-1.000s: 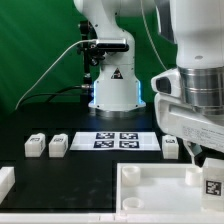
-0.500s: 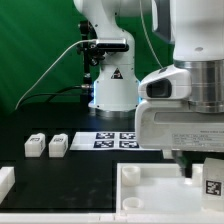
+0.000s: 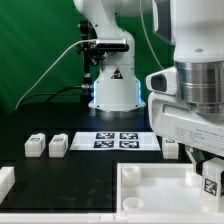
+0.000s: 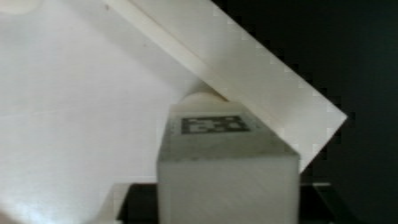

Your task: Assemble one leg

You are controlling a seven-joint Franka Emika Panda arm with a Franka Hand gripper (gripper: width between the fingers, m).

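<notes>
My gripper (image 3: 208, 168) is shut on a leg (image 3: 211, 181), a stubby white block with a black-and-white tag. It holds the leg upright at the near right corner of the large white panel (image 3: 150, 178) in the exterior view. In the wrist view the leg (image 4: 224, 165) fills the middle between the dark fingers (image 4: 146, 196), with its tag facing the camera. Behind it are the panel's flat face (image 4: 80, 110) and its raised rim (image 4: 267, 80). Whether the leg touches the panel is hidden. Three more legs lie on the black table: two (image 3: 35, 146) (image 3: 57, 147) at the exterior view's left, one (image 3: 171, 148) by the gripper.
The marker board (image 3: 118, 140) lies flat behind the panel in the middle of the table. The robot's white base (image 3: 113, 85) stands behind it with a cable running to the left. A white block (image 3: 6, 180) sits at the front left edge.
The wrist swung round over the panel's near right corner and back. The gripper has closed on the leg at about the same place.
</notes>
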